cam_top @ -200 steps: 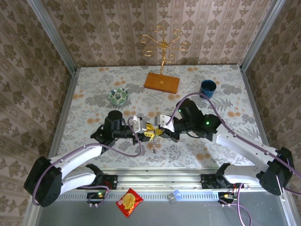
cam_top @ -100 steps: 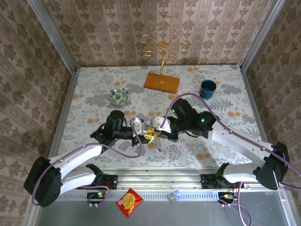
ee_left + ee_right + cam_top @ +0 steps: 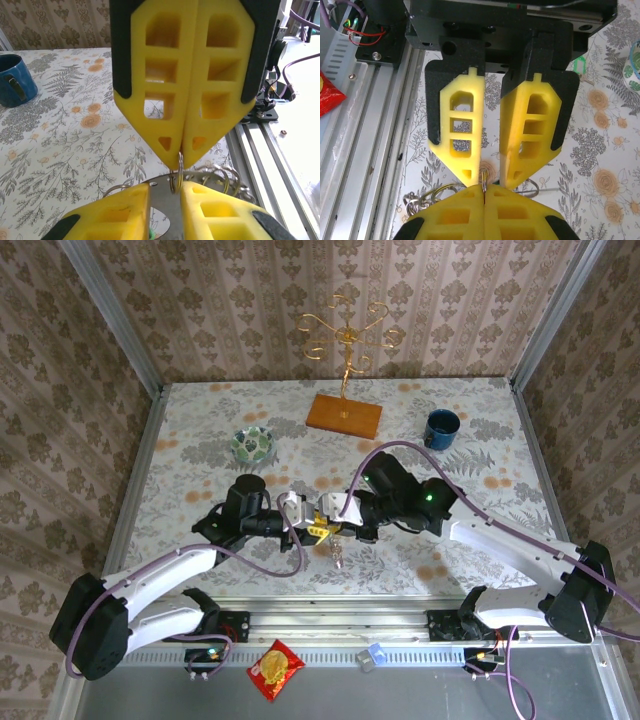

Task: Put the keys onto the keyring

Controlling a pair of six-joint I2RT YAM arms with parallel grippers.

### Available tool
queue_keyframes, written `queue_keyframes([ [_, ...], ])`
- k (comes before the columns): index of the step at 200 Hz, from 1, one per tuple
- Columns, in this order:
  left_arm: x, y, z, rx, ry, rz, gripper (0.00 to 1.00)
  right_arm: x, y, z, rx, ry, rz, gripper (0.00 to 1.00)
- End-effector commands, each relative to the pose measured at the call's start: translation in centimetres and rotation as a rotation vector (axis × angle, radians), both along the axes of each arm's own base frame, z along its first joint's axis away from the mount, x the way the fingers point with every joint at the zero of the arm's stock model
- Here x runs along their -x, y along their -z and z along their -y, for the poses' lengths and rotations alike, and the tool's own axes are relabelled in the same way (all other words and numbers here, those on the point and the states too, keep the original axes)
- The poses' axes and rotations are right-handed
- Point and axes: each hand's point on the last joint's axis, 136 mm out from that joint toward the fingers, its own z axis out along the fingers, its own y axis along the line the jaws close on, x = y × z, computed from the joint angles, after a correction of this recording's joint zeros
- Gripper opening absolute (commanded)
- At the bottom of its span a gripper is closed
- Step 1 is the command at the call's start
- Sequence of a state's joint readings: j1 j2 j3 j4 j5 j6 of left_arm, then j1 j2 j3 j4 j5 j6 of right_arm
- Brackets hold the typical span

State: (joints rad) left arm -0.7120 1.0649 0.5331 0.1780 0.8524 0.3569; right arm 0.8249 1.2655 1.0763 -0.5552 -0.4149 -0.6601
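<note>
While the right jaws pinch the keyring (image 3: 175, 180), the left jaws stand slightly apart.

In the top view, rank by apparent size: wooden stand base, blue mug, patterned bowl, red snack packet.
wooden stand base
red snack packet, nearer the camera, so unsure
patterned bowl and blue mug look alike

blue mug (image 3: 441, 427) back right | bowl (image 3: 254, 444) back left | red packet (image 3: 275, 669) near rail

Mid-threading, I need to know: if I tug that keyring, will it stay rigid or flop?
Probably floppy: the keyring looks like loose linked loops bunched at the shut right claw. Likely slippery: thin bare metal pinched edge-on.
</note>
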Motion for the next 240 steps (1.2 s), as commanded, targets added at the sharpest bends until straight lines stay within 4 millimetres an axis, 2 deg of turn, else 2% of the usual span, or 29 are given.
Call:
queue_keyframes([
  [1,0.1,-1.6,0.3,0.031,0.028,0.042,0.19,0.1,-0.4,-0.4,0.009,-0.023,0.025,0.0],
  [26,0.2,-1.7,0.3,0.033,0.032,0.043,0.14,0.1,-0.3,-0.5,0.015,-0.027,0.021,0.0],
  [36,0.2,-1.7,0.3,0.033,0.034,0.042,0.09,0.2,-0.3,-0.6,0.012,-0.027,0.018,0.0],
  [48,0.3,-1.6,0.3,0.031,0.037,0.04,0.0,0.0,-0.8,-0.6,-0.011,-0.015,0.021,0.0],
  [59,0.4,-1.5,0.3,0.031,0.039,0.039,0.0,-0.3,-1.5,-0.7,-0.057,0.008,0.03,0.0],
  [86,0.5,-1.4,0.2,0.048,0.033,0.039,0.0,-0.9,-3.2,0.3,-0.215,0.08,-0.016,0.28],
  [107,0.4,-1.7,0.2,0.089,0.019,0.054,0.0,-0.8,-3.5,1.1,-0.327,0.118,-0.063,0.33],
  [128,0.3,-2.1,0.3,0.13,0.006,0.058,0.0,-0.5,-2.7,1.2,-0.387,0.138,-0.1,0.35],
  [186,0.3,-2.0,0.2,0.161,-0.008,0.053,0.0,-0.6,-0.4,1.0,-0.408,0.177,-0.167,0.35],
  [240,0.4,-2.0,0.2,0.176,-0.007,0.052,0.0,-0.9,-0.3,0.4,-0.416,0.17,-0.187,0.23],
])
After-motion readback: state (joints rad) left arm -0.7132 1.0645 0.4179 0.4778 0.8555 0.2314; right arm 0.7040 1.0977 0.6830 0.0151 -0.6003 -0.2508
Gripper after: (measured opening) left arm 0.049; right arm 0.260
